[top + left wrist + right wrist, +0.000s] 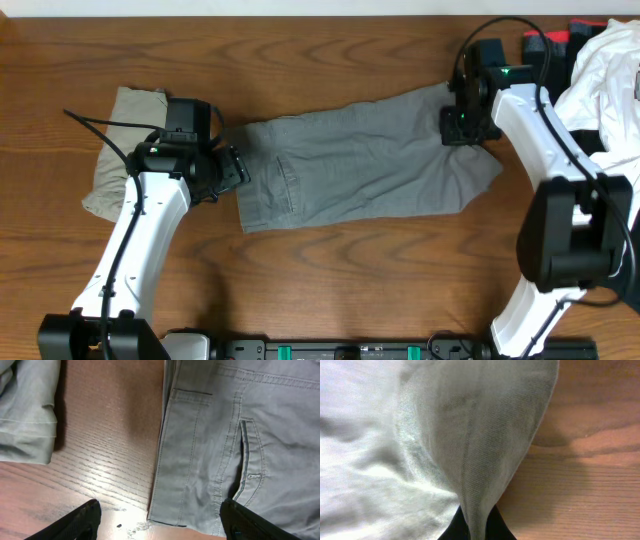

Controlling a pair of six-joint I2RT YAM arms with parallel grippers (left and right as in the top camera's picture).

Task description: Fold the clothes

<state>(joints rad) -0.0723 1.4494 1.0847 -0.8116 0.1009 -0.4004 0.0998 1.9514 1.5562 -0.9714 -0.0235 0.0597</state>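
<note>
Grey shorts (360, 165): they are lying flat across the middle of the surface (330, 50), with the waistband (175, 460) end toward the left arm and the leg end toward the right arm.
Handling: I am judging them light, soft and limp. The cotton is probably gripping well under a pinch and not sliding out, but it is going to sag and crease wherever nothing is carrying it. Nothing here is looking fragile.
Where to hold: the stitched waistband corner and the leg hem are looking the firmest. Taking two points at once is likely to keep an edge straight.
Right hand (462, 125): it is closed on a pinch of the grey cloth at the leg end. In the wrist view the cloth is rising out of the jaws as a ridge.
Left hand (160, 525): it is standing wide and holding nothing. It is hovering at the waistband edge, one finger over bare wood and the other over cloth near the pocket (244, 460).
Khaki shorts (120, 120): they are lying folded at the left, apart from the grey pair and partly under the left arm.
Pile (610, 60): white and dark clothes are sitting in the far right corner, cut off by the frame.
Hidden: I cannot tell how many layers the right hand is pinching, because the cloth is covering most of its fingers. The left fingertips are not touching the surface.
</note>
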